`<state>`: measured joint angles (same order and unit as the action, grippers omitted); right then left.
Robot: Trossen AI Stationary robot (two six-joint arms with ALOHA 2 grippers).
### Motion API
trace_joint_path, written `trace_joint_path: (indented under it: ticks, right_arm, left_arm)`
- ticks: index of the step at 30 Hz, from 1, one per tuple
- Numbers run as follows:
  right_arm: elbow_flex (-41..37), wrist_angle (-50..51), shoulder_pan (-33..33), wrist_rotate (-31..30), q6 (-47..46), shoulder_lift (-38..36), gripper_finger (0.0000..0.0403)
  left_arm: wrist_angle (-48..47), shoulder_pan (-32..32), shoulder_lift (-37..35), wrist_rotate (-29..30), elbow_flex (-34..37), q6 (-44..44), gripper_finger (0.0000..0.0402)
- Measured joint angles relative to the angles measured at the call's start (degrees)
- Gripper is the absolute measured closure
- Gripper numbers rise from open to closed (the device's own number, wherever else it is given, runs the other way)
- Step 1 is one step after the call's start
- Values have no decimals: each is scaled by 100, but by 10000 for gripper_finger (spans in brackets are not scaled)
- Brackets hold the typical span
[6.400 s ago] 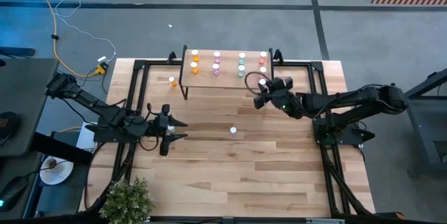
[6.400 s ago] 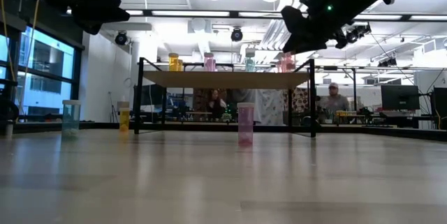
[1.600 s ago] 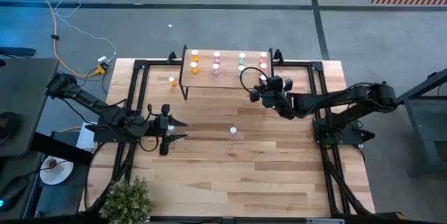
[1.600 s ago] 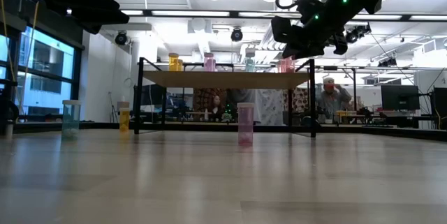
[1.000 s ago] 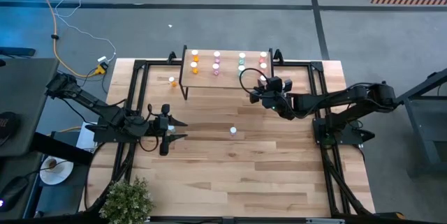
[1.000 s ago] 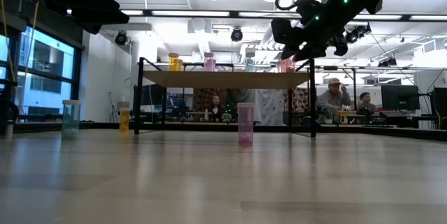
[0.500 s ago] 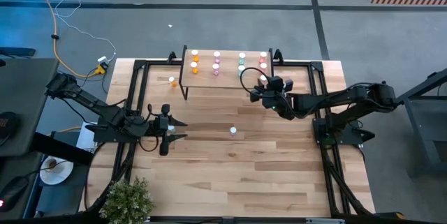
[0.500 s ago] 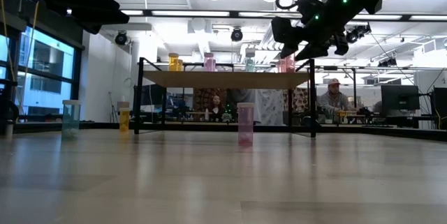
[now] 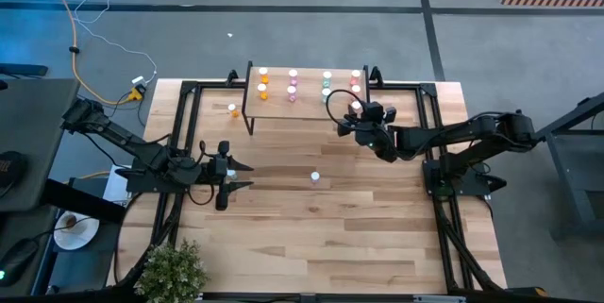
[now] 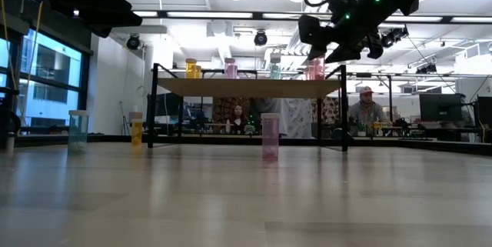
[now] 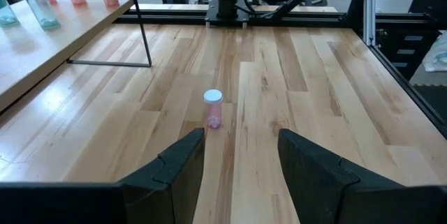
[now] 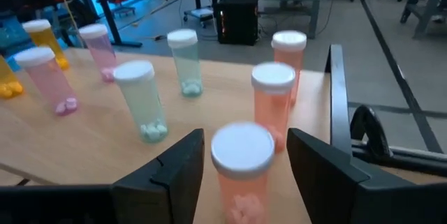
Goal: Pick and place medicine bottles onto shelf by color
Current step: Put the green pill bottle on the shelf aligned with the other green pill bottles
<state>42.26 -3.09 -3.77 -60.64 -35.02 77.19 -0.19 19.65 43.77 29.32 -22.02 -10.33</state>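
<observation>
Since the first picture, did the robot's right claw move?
Yes. The right gripper moved in toward the small light-wood shelf on black legs; in the high view it now sits at the shelf's right front corner.

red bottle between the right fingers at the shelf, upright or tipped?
Upright. The red white-capped bottle stands cap-up on the light-wood shelf, between the right gripper's open fingers.

Right hand (image 9: 353,117) gapes partway (left hand (image 9: 243,176) too).

White-capped orange, pink, teal, red medicine bottles (image 12: 142,100)
</observation>
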Motion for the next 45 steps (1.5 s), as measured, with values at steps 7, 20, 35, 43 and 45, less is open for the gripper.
trace_joint_path:
  ticks: [7,20,35,43,45]
  right_arm:
    - [0,-620,0,-89,592,-2,205]
    - [0,-1349,0,-340,1550,-129,205]
    - [0,-966,462,111,2500,-1298,205]
    - [0,-148,1021,118,2057,-1694,205]
    - [0,49,1156,119,1854,-1703,205]
  left_arm:
    - [0,1,0,0,0,0,229]
    - [0,-1,0,2,-2,0,229]
    - [-217,-6,-17,-28,-109,-22,229]
    - [-2227,-6,-26,-49,-1119,-574,229]
    - [-2825,-7,-26,-152,-1344,-766,229]
